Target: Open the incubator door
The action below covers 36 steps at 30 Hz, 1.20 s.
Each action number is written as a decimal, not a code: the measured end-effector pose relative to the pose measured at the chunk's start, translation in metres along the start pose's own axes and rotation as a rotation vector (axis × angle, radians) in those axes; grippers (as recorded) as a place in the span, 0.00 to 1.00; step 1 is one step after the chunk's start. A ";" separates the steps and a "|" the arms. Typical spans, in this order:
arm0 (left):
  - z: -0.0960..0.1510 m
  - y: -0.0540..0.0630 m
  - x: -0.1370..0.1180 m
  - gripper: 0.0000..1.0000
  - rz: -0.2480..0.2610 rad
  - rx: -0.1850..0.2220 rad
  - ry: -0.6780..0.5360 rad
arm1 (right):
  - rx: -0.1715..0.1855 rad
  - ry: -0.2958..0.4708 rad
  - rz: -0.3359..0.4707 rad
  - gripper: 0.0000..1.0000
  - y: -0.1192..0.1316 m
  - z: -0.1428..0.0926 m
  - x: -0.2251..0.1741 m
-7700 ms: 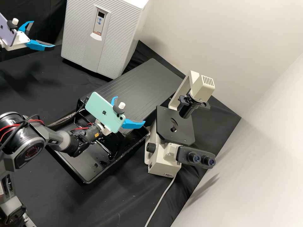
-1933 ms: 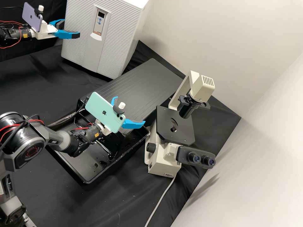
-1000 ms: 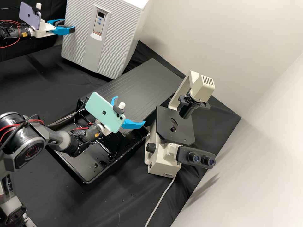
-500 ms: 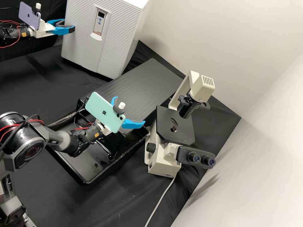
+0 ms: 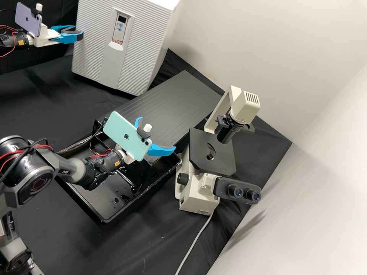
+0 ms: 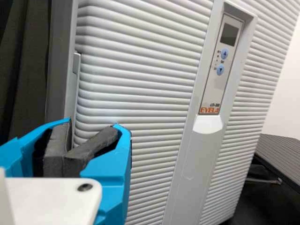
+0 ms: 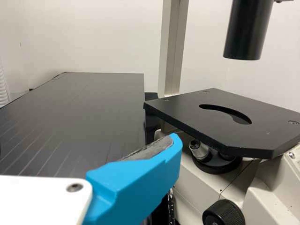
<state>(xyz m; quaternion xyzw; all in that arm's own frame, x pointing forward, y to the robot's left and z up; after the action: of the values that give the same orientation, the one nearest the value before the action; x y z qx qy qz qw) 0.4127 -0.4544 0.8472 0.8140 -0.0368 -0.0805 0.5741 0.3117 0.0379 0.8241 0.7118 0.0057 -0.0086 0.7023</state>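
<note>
Laboratory bench, judging by the microscope (image 5: 202,187) and incubator (image 5: 147,49).

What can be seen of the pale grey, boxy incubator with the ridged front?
The incubator looks like hard plastic and stands upright on the black bench. Its ridged door has a smooth vertical strip carrying a control panel: dark display, two blue buttons. The white-and-blue left gripper is closed at the door's edge, apparently gripping it; whether it's ajar is unclear.

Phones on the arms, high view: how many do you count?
2: a purple one on the left arm, beside the incubator; a mint green one on the right arm, above the black tray.
</note>
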 end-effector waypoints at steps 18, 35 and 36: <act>0.017 0.002 -0.033 0.00 -0.024 -0.009 -0.029 | 0.000 0.000 0.000 1.00 0.000 0.000 0.000; 0.071 0.024 -0.136 0.00 0.083 0.049 -0.150 | 0.000 0.000 0.000 1.00 0.000 0.000 0.000; 0.072 0.023 -0.141 0.00 0.084 0.042 -0.149 | 0.000 0.000 0.000 1.00 0.000 0.000 0.000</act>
<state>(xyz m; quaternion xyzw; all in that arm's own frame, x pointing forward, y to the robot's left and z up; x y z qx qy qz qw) 0.2621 -0.5077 0.8573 0.8152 -0.1152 -0.1162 0.5555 0.3117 0.0379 0.8241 0.7118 0.0057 -0.0086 0.7023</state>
